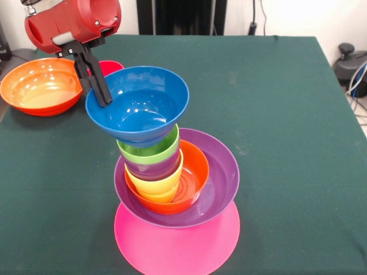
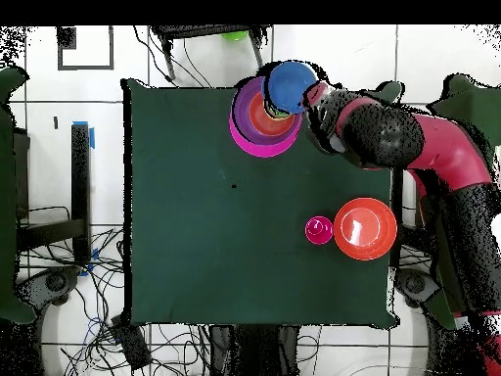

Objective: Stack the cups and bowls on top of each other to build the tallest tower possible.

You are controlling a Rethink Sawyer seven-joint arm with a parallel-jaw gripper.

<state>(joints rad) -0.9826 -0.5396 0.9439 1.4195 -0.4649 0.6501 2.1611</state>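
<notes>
The gripper (image 1: 103, 91) reaches down from the red wrist with its two black fingers (image 1: 98, 86) closed across the rim of the small blue bowl (image 1: 140, 103), one finger inside the wall and one seemingly outside. The outer finger is largely masked by the inner one, so the pinch is judged rather than plainly seen.

The blue bowl sits tilted on top of the tower (image 1: 172, 183), its rim high on the side away from the gripper and low at the pinch. Directly beneath the blue bowl come the light green cup (image 1: 150, 150), the purple cup (image 1: 152, 167) and the yellow cup (image 1: 153, 184), nested in the small orange bowl (image 1: 192, 177), which rests in the medium purple bowl (image 1: 221, 177) on the upturned pink bowl (image 1: 178, 246). In the overhead view the blue bowl (image 2: 291, 86) overhangs the tower on the arm's side.

Handling judgement: the bowl is thin, glossy plastic, light and stiff, and likely slippery under the fingers. The rim is the only practical hold, as the wall is too wide to span. A rim pinch off centre lets the bowl swing, and the narrow cup stack below it offers little seat, so a sideways nudge could topple the column.

Well apart from the tower, the large orange bowl (image 1: 41, 86) stands upright with the red cup (image 1: 110, 67) just beside it.
</notes>
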